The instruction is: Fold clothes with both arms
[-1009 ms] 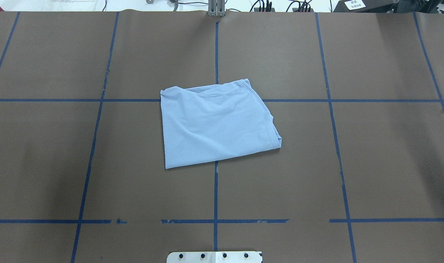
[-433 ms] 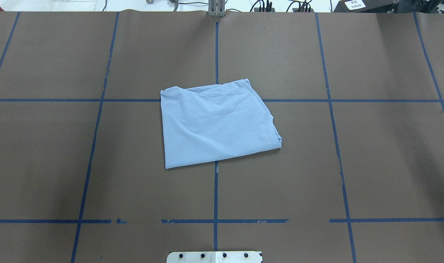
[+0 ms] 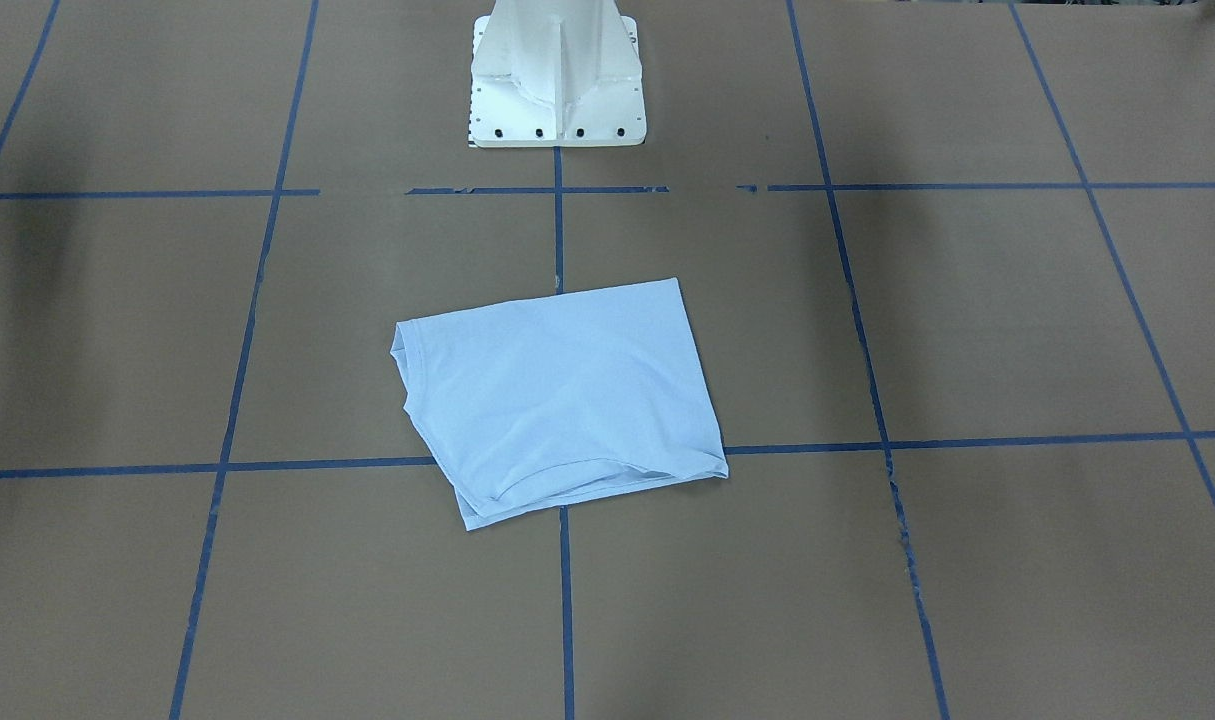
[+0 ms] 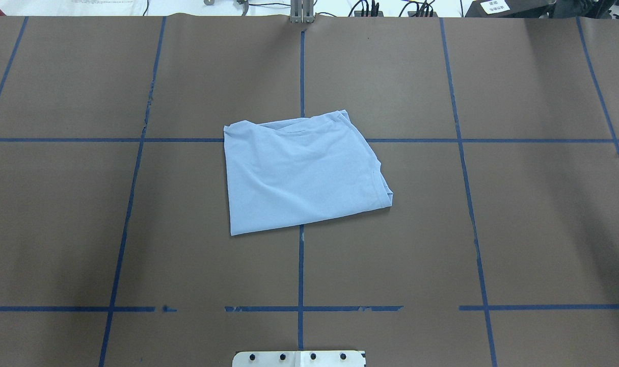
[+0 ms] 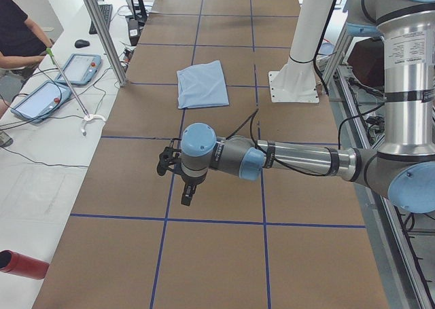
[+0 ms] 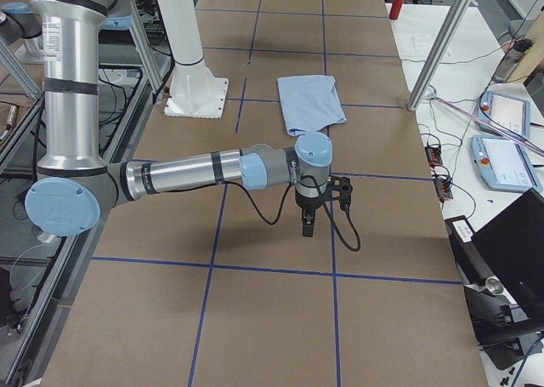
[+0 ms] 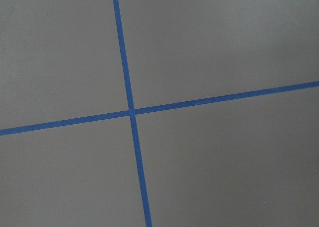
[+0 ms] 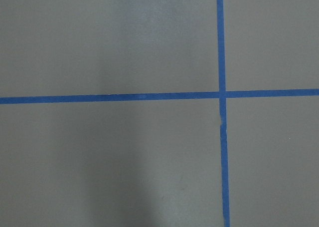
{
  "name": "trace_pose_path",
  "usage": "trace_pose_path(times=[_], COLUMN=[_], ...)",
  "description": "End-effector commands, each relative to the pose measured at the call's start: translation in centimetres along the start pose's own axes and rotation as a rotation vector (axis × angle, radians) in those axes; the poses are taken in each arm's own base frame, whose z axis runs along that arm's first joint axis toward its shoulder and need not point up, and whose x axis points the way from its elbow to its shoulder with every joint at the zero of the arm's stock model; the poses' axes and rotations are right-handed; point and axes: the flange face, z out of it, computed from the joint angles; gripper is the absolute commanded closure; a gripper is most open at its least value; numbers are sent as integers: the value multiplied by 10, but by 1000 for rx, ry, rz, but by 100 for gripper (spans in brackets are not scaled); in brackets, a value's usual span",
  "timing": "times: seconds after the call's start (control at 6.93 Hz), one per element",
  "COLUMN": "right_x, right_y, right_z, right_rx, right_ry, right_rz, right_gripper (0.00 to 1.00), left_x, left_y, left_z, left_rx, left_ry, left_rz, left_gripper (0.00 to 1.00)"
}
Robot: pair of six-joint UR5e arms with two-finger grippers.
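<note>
The light blue T-shirt point(image 4: 301, 176) lies folded into a rough rectangle at the table's centre; it also shows in the front view point(image 3: 562, 395), the left view point(image 5: 201, 83) and the right view point(image 6: 310, 103). Its print and label are hidden. The left arm's gripper point(image 5: 187, 193) hangs over bare table far from the shirt, fingers pointing down. The right arm's gripper point(image 6: 307, 225) hangs likewise at the other end. Neither touches the shirt. I cannot tell if either is open or shut. Both wrist views show only brown table with blue tape point(image 7: 130, 111).
The white pedestal base point(image 3: 557, 70) stands at the robot's edge of the table. Blue tape lines point(image 4: 301, 76) grid the brown cover. A metal post point(image 5: 102, 30), touch pendants point(image 5: 78, 68) and a seated person point(image 5: 17, 34) are beside the table.
</note>
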Motion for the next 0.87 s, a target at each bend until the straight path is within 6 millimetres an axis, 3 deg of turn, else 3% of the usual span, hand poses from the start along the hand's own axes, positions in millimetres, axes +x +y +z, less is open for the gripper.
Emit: trace_pose_path(times=[0.0,0.43,0.72], right_x=[2,13,34], right_y=[2,5,11], right_z=[2,13,35], right_rx=[-4,-27,-74], right_ry=[-2,7,14], right_rz=[2,23,63], right_gripper=[0,0,0], left_x=[-1,0,2], left_y=[-2,4,2], left_z=[1,-1,0], left_rx=[1,-3,-6], left_ry=[-7,-9,-9], left_rz=[8,3,7], left_gripper=[0,0,0])
